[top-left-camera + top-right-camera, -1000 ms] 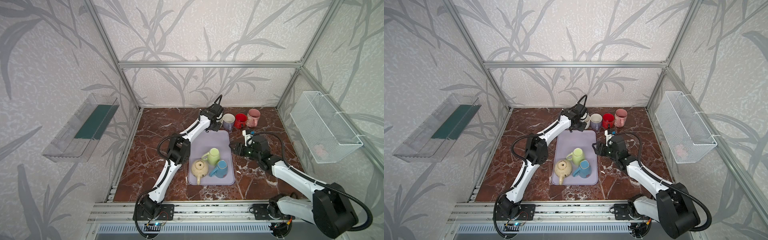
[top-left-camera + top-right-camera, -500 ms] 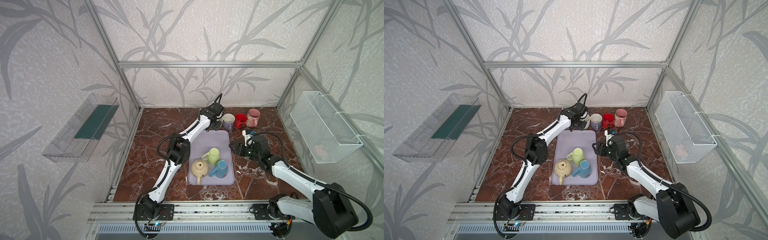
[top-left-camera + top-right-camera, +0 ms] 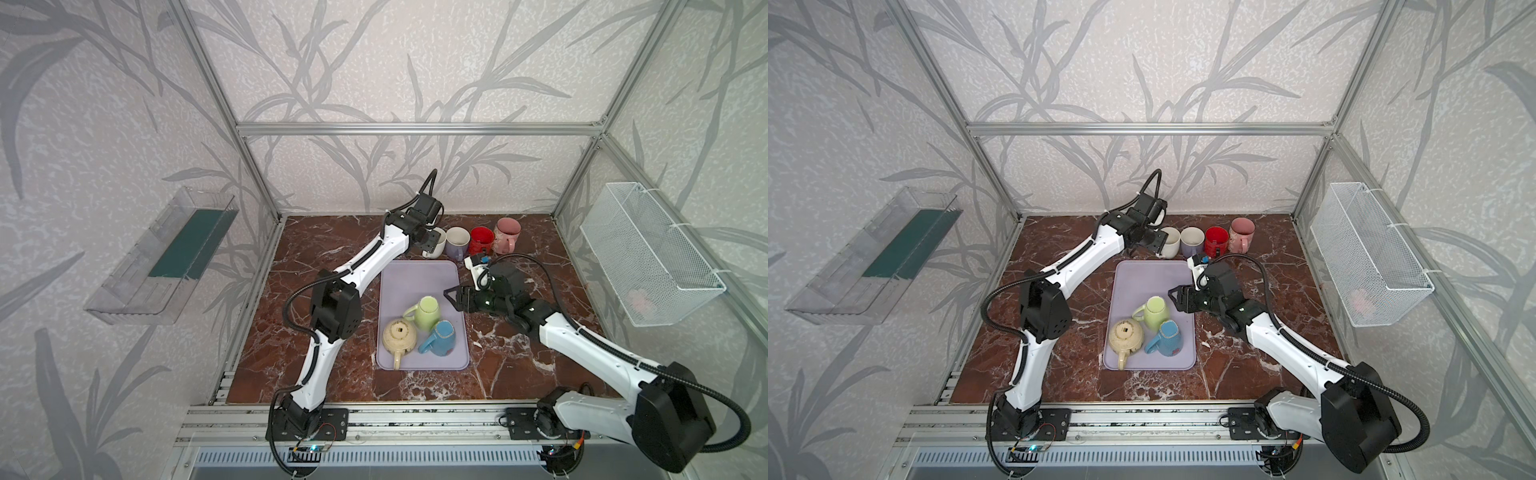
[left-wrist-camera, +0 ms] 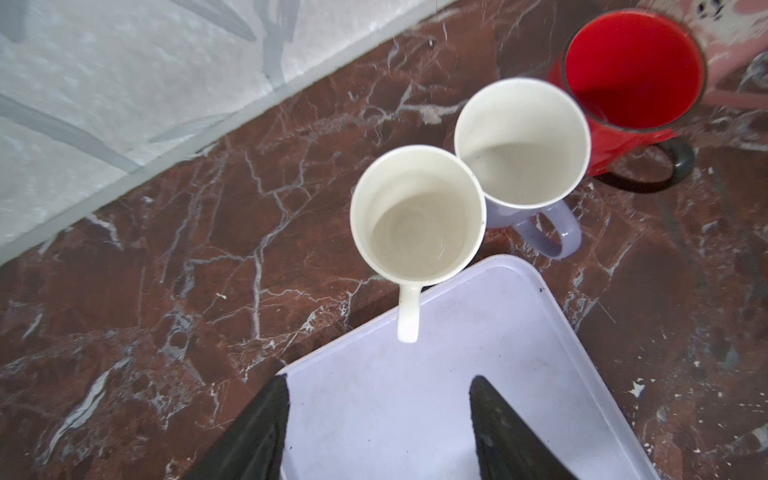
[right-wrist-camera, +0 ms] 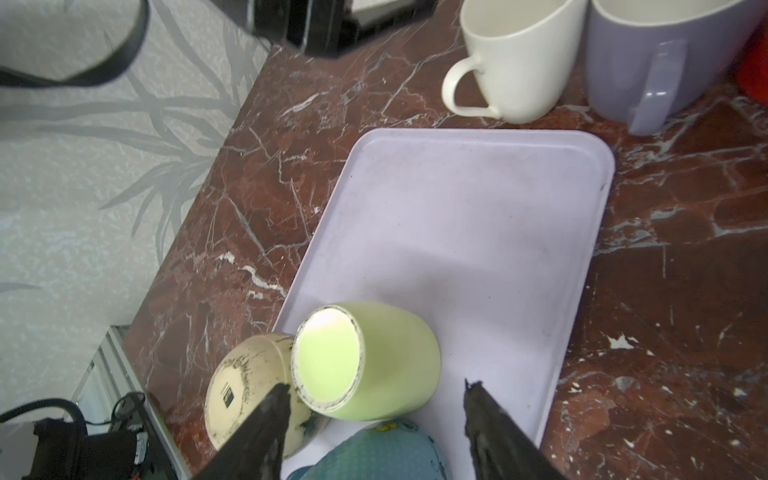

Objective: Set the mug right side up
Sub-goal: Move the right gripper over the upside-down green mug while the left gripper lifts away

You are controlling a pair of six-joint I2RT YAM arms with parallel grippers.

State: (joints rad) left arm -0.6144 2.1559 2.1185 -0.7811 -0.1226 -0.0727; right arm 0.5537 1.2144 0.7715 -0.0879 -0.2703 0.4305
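A cream mug [image 4: 417, 216] stands upright on the marble just beyond the tray's far edge, its handle pointing back at my left gripper [image 4: 380, 386]. That gripper is open and empty, a little short of the handle; in a top view it [image 3: 430, 239] hovers beside the cream mug [image 3: 436, 241]. A green mug [image 5: 374, 361] and a blue mug [image 5: 382, 453] sit bottom up on the lavender tray [image 5: 457, 216]. My right gripper [image 5: 376, 386] is open and hangs over the green mug [image 3: 428, 312], from the right in both top views.
A lavender mug [image 3: 457, 243], red mug [image 3: 481, 240] and pink mug [image 3: 507, 235] stand upright in a row by the back wall. A cream teapot [image 3: 399, 337] lies upside down on the tray's front left. A wire basket [image 3: 648, 253] hangs on the right wall.
My left gripper has opened and let go of the cream mug, which now stands alone. The right arm has moved a little to the left and up.
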